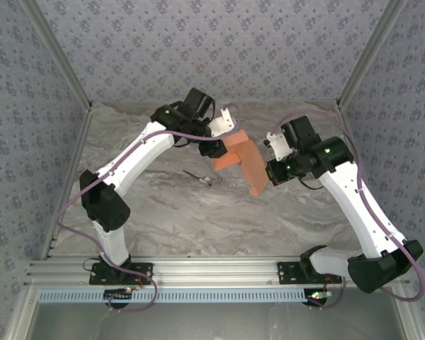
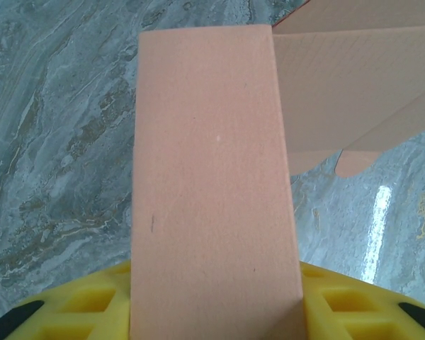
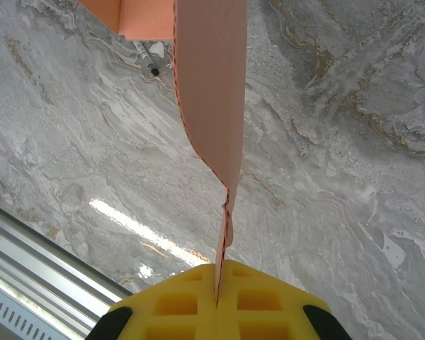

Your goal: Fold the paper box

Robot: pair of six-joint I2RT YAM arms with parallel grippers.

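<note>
**A:** Start with the salmon-orange thin-cardboard paper box. Where?

**B:** Held up off the grey marbled desk, toward the back and about midway across, strung between the two arms. Not resting on anything.

**A:** Folded yet?

**B:** Only partly, by the look of it. Creased into a few panels set at angles to one another, with no closed box shape. Shows a rounded tab hanging loose and untucked in the left wrist view. Probably somewhere in the early middle of the job: creases begun, walls not brought together, tabs not tucked.

**A:** And the right end effector?

**B:** Clamped fully shut on a thin edge at the lower right of the cardboard, seen edge-on between its yellow pads.

**A:** The left end effector?

**B:** Up at the top-left panel. Has a broad flat panel between its two yellow pads in its own view. Cannot tell whether clamped on that panel or merely around it.

**A:** Anything else around?

**B:** Just a thin dark stick-like object lying flat on the desk, left of the cardboard and apart from it, touched by neither arm.

**A:** What's left, then?

**B:** Most of it, at a guess: raising the walls square, tucking the tabs, closing up.
</note>
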